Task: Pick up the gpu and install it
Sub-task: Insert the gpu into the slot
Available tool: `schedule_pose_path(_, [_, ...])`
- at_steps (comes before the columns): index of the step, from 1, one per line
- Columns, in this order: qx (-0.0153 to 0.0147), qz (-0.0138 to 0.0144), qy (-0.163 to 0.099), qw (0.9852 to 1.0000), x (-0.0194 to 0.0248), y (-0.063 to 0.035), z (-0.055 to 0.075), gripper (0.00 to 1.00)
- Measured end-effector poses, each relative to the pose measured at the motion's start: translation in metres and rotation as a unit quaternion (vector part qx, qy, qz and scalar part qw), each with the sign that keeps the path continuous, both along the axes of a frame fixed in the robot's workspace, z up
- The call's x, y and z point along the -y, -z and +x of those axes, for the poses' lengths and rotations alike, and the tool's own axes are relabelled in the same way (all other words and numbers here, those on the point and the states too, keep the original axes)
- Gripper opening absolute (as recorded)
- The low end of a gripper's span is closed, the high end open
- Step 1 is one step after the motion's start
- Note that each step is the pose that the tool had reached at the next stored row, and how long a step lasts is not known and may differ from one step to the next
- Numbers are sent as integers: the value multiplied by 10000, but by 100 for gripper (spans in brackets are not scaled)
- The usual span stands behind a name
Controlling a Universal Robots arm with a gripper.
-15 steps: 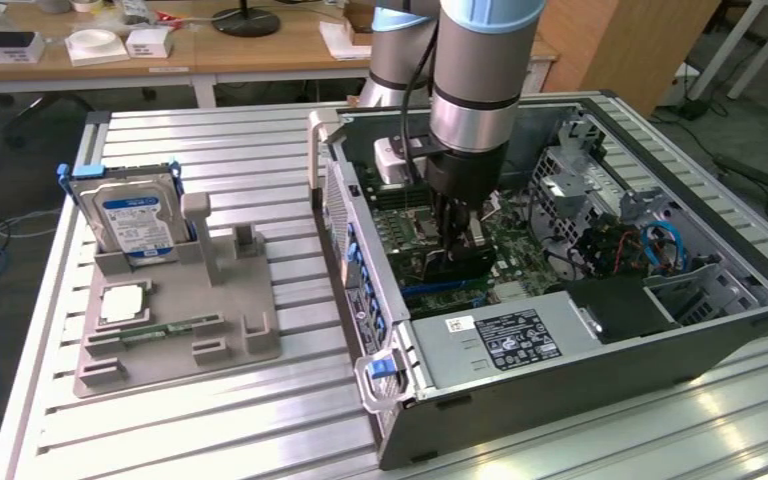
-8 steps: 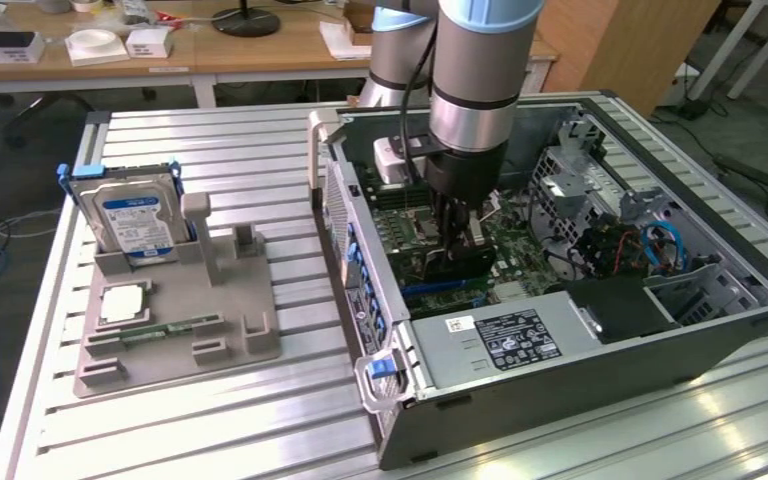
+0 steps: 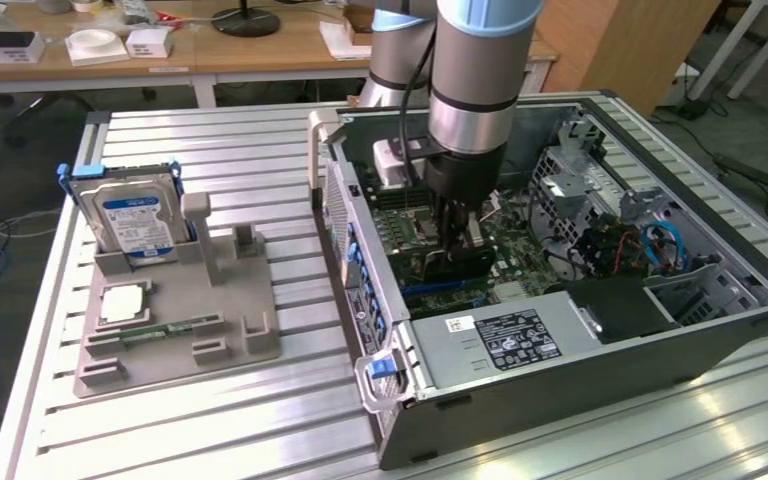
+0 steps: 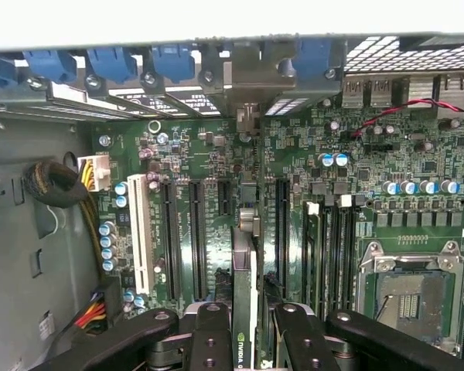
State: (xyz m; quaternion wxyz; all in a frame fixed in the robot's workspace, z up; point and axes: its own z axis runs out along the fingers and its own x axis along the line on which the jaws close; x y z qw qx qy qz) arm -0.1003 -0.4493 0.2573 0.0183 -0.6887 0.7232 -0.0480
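**Exterior view.** At the frame's left, a grey moulded parts holder point(image 3: 177, 345) sits on the ribbed aluminium table point(image 3: 224, 150). It carries three parts:
- an upright silver hard drive with a blue label point(image 3: 133, 222);
- a flat, square, silver processor chip point(image 3: 124, 302);
- a narrow green memory stick point(image 3: 171, 327), lying flat.

From the centre to the right, an open dark grey computer case point(image 3: 558, 385) lies on its side, exposing the green motherboard point(image 3: 404, 225). The grey robot arm point(image 3: 478, 70) extends from the upper centre down into the case. Its black two-fingered gripper point(image 3: 458, 240) is clamped narrowly on the thin, dark expansion card, the gpu point(image 3: 471, 265). The card is held on edge over the board at mid-frame. Right of it lie a grey power-supply box with a black label point(image 3: 518, 335) and a blue cable point(image 3: 662, 240).

**Wrist view.** The gripper point(image 4: 245, 340) has its fingers point(image 4: 209, 336) pressed against both faces of the gpu point(image 4: 245, 301). The card is seen edge-on and bears a green logo. It runs parallel to the long black expansion slots point(image 4: 170, 239), between two of them. Whether its lower edge touches a slot cannot be told. A silver processor socket point(image 4: 406, 290) lies beyond the slots.
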Motion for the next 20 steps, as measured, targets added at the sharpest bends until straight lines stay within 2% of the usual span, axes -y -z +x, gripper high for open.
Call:
schedule_pose_path(10, [0,0,-8,10000,-19,34,-1,26])
schedule_pose_path(20, [-4,-2,-10,10000,-20,84,-3,26])
